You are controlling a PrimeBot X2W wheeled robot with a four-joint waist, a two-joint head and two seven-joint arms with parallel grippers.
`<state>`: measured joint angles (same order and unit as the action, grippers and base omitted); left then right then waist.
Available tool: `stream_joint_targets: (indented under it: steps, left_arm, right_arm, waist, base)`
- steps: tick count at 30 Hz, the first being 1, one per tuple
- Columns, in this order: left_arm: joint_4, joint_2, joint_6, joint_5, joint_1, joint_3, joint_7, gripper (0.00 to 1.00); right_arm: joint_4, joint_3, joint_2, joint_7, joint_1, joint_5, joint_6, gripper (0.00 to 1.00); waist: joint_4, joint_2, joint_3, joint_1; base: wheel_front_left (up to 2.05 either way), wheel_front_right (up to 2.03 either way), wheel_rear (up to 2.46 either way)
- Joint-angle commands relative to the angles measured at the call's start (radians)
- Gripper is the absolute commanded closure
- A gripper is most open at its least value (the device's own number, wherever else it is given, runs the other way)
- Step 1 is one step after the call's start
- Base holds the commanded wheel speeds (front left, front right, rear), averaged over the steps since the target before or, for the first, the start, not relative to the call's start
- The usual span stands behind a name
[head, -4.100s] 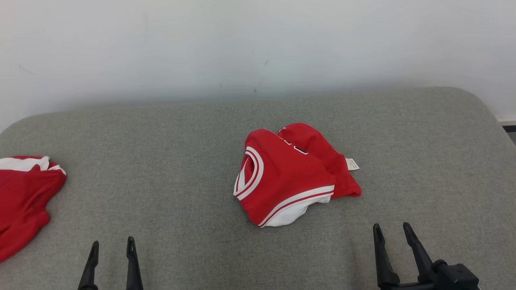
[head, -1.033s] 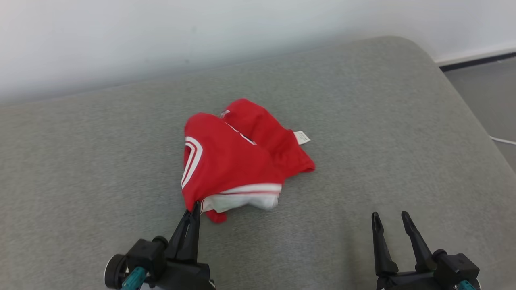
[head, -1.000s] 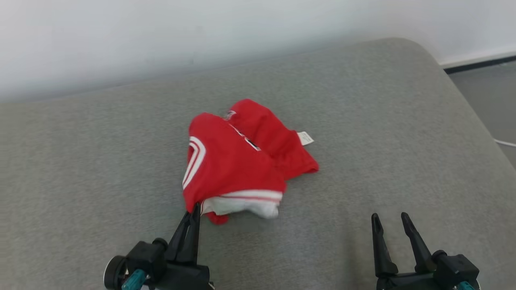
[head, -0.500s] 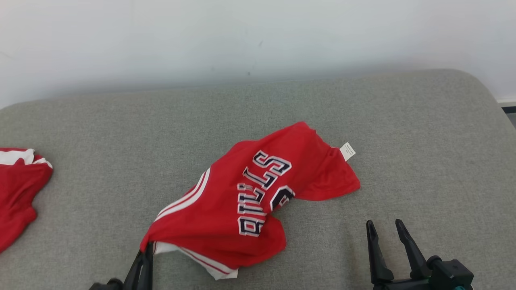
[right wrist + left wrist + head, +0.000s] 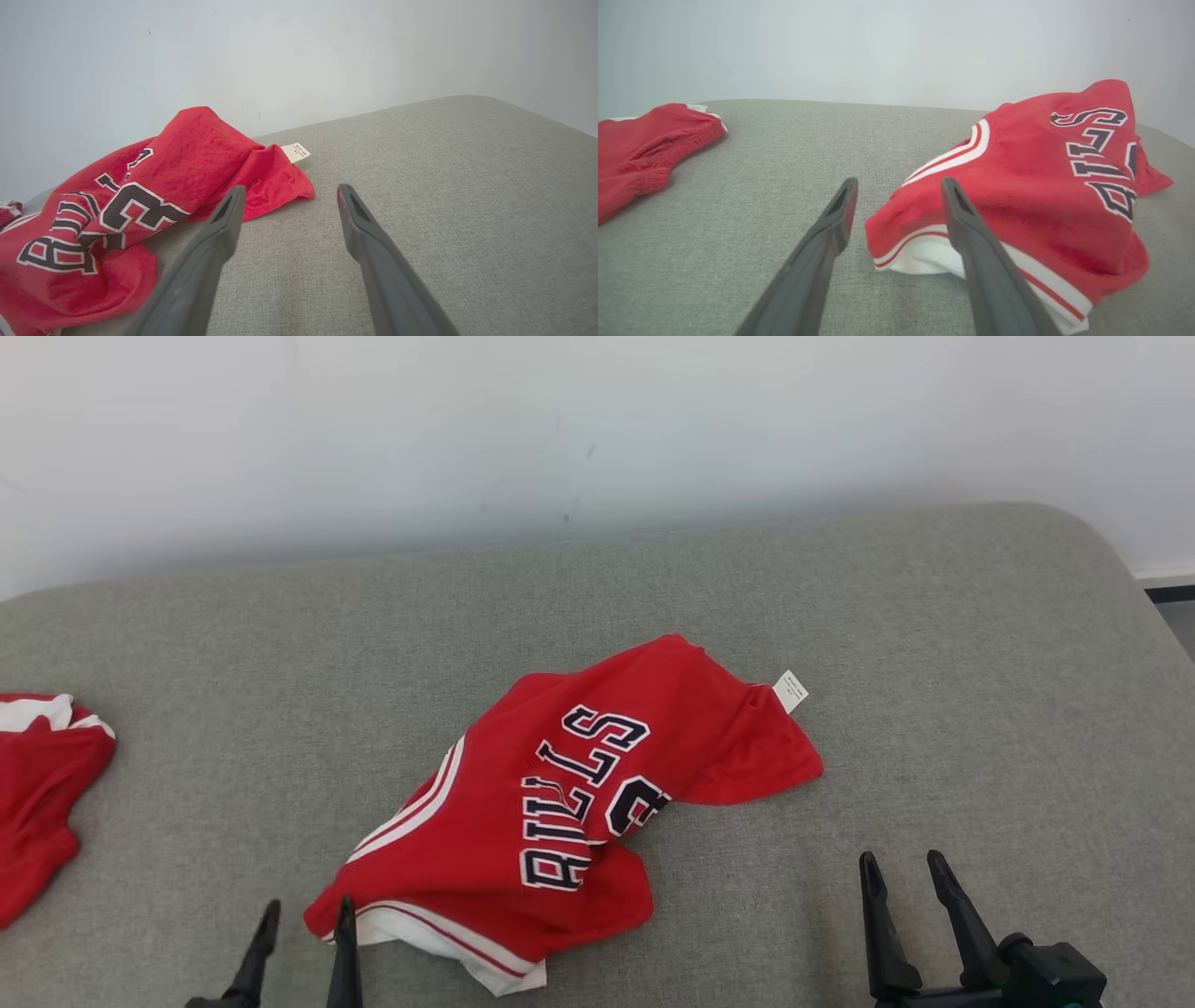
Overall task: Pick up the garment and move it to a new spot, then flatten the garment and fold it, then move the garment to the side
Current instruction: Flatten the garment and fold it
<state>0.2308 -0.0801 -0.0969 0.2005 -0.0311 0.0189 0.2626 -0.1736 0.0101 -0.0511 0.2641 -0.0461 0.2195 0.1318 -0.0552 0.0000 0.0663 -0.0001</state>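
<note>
Jersey (image 5: 579,803) lies rumpled at 1 o'clock from the empty, spread left claw (image 5: 309,905), right claw (image 5: 904,859) also spread empty; flatten, fold, side-move remain.

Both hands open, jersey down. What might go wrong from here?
The jersey lies bunched, with parts folded under: pulling one corner may drag the heap, not flatten it.
The left hand sits open at the hem corner and might snag it.
The second red garment at left could crowd the set-aside spot.
</note>
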Motion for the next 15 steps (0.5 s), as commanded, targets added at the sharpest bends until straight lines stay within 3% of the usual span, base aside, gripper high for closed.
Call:
stream_joint_targets:
  steps: [1,9,15]
  left_arm:
    - [-0.02,0.008,0.003,-0.014,0.013,-0.017,0.003,0.0]
    - [-0.058,0.025,0.006,-0.033,-0.004,-0.033,0.003,0.0]
    - [-0.028,0.03,-0.014,-0.039,-0.019,0.037,0.003,0.0]
  right_arm:
    - [0.001,-0.004,0.002,0.001,-0.013,-0.011,-0.002,0.0]
    - [0.005,-0.003,0.002,0.001,-0.015,-0.013,-0.002,0.0]
    - [0.007,0.0,0.002,0.001,-0.009,-0.013,-0.002,0.0]
  waist:
    - [0.006,0.0,-0.005,0.0001]
    - [0.022,0.0,-0.011,0.0001]
    - [0.026,0.0,-0.004,0.0001]
  base:
    - [0.0,0.0,0.0]
    - [0.0,0.0,0.0]
    - [0.0,0.0,0.0]
